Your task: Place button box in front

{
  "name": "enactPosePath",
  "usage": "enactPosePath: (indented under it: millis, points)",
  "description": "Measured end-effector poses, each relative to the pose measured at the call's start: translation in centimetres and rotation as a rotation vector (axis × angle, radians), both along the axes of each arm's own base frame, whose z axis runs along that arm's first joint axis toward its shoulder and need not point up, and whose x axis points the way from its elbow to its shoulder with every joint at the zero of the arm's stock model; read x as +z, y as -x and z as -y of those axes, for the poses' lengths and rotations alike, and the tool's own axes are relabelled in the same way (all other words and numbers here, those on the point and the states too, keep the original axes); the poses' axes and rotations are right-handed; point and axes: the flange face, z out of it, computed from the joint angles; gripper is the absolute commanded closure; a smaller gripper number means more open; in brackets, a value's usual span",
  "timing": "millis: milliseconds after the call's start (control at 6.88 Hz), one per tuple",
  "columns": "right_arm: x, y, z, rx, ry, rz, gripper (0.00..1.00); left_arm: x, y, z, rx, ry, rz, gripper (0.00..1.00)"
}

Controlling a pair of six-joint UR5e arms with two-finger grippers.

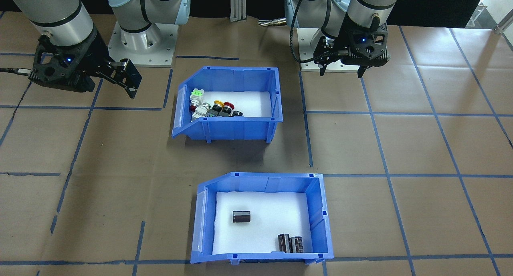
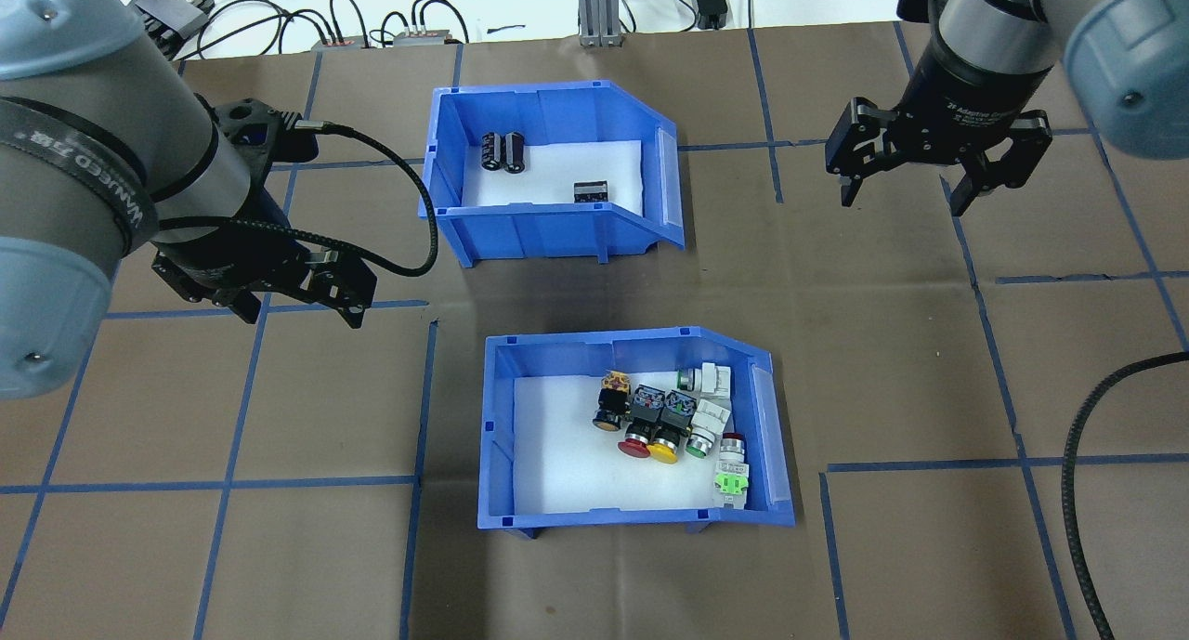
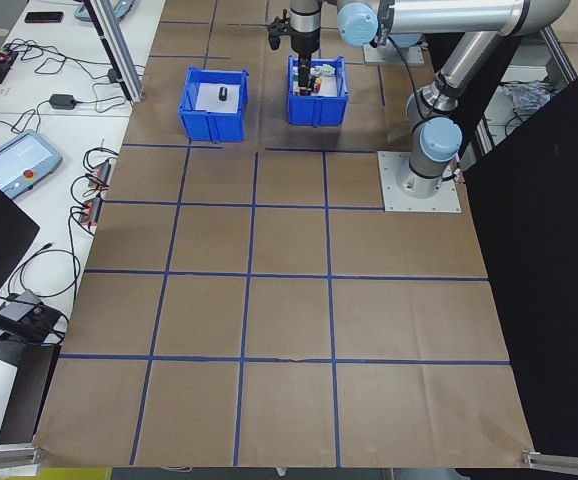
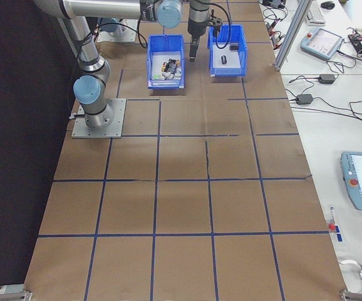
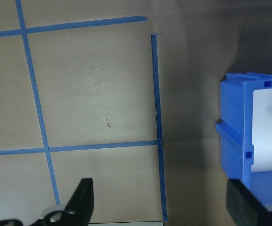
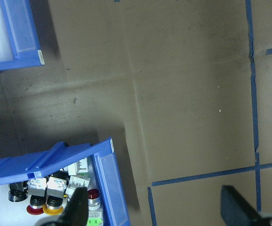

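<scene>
A blue plastic foam-lined bin of coloured push-buttons (image 2: 641,436) is sitting between two hovering black grippers, left (image 2: 299,304) and right (image 2: 906,189), both spread open, empty.

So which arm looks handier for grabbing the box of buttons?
Probably the right: its open hand hovers just beside the button box, while the left hand hangs farther off.

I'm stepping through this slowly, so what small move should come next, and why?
Probably swing the right pincer left toward the button box's near wall. Both pincers hang open and empty, and the right one is closest to it, while the left pincer hovers farther off.
</scene>
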Motion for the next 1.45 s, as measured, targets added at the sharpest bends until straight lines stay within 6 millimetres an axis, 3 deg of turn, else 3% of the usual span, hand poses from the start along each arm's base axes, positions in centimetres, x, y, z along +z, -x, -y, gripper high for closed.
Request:
enactPosePath:
  millis: [436, 726, 1162, 1453]
  points:
    - [0.3, 0.1, 0.7, 0.021, 0.006, -0.002, 0.0, -0.1, -0.1, 0.4, 0.089, 0.021, 0.011, 0.0]
    - [1.6, 0.1, 3.5, 0.108, 0.03, 0.003, 0.0, -0.2, -0.1, 0.2, 0.22, 0.027, 0.016, 0.0]
    - [1.5, -1.4, 8.0, 0.43, 0.048, 0.012, 0.0, -0.5, 0.7, -1.9, 0.568, 0.013, 0.025, 0.0]
    - [0.2, -4.5, 10.7, 0.715, 0.059, 0.015, 0.0, -1.5, 3.3, -5.3, 0.892, -0.048, 0.022, 0.0]
